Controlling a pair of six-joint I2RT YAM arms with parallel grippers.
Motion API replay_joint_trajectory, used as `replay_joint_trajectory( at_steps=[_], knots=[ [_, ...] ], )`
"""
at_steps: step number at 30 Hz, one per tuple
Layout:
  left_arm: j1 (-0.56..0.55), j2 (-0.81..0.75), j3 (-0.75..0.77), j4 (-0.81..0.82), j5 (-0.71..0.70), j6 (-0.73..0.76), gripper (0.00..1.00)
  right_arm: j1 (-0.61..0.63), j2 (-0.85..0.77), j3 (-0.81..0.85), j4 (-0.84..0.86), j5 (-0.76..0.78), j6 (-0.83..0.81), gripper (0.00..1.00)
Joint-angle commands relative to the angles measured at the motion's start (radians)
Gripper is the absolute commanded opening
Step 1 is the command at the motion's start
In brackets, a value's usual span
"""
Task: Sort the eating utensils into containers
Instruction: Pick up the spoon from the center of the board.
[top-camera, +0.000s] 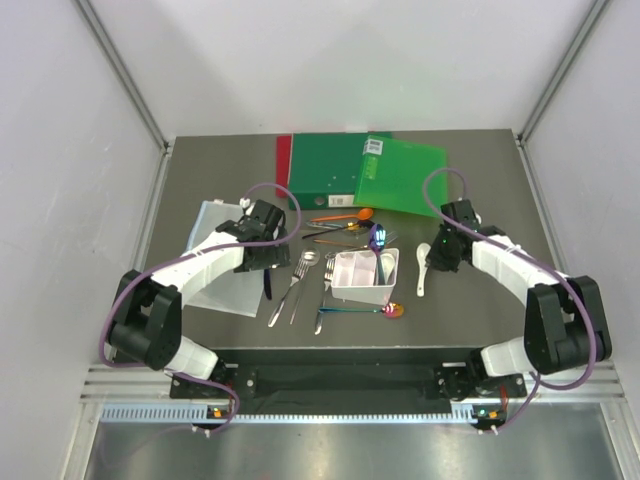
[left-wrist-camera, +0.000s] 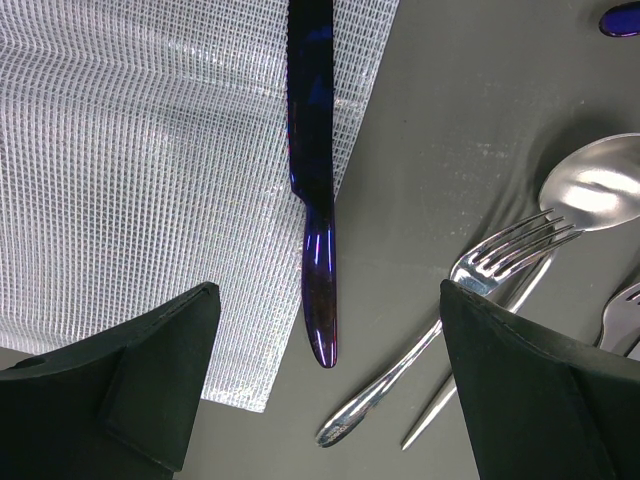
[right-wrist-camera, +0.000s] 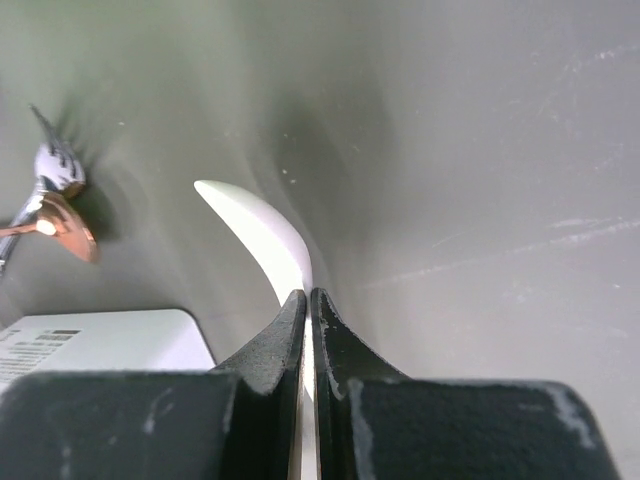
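Observation:
My left gripper (left-wrist-camera: 328, 292) is open, hovering over the handle end of a dark blue knife (left-wrist-camera: 315, 190) that lies partly on the clear mesh sheet (left-wrist-camera: 150, 170). In the top view this gripper (top-camera: 272, 252) is left of the white divided bin (top-camera: 352, 290), which holds some utensils. Silver forks and a spoon (top-camera: 297, 283) lie between them. My right gripper (right-wrist-camera: 308, 296) is shut on a white spoon (right-wrist-camera: 262, 230), right of the bin (right-wrist-camera: 100, 340) and close over the table. More utensils, including an orange spoon (top-camera: 345, 216), lie behind the bin. A rainbow spoon (top-camera: 362, 311) lies in front of it.
Green and red folders (top-camera: 370, 170) lie flat at the back of the table. The clear sheet (top-camera: 222, 265) covers the left part. In the left wrist view, a silver fork (left-wrist-camera: 440, 330) and a silver spoon (left-wrist-camera: 595, 190) lie just right of the knife.

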Motion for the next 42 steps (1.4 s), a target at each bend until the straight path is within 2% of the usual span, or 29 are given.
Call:
replay_joint_trajectory(
  at_steps=[1, 14, 22, 33, 42],
  knots=[
    [-0.005, -0.030, 0.003, 0.016, -0.013, -0.013, 0.95, -0.008, 0.029, 0.038, -0.014, 0.010, -0.018, 0.00],
    [-0.005, -0.007, 0.015, 0.018, -0.008, -0.012, 0.95, -0.008, -0.018, 0.063, 0.027, 0.020, -0.081, 0.00],
    [-0.006, -0.004, 0.015, 0.013, -0.016, -0.009, 0.95, -0.007, -0.164, 0.038, 0.081, 0.031, -0.121, 0.00],
    [-0.005, 0.012, 0.024, 0.011, -0.019, -0.009, 0.95, -0.007, -0.400, 0.074, 0.056, -0.087, -0.179, 0.00],
    [-0.009, 0.004, 0.026, 0.008, -0.025, -0.009, 0.95, 0.029, -0.491, 0.094, 0.134, -0.190, -0.163, 0.00]
  ],
)
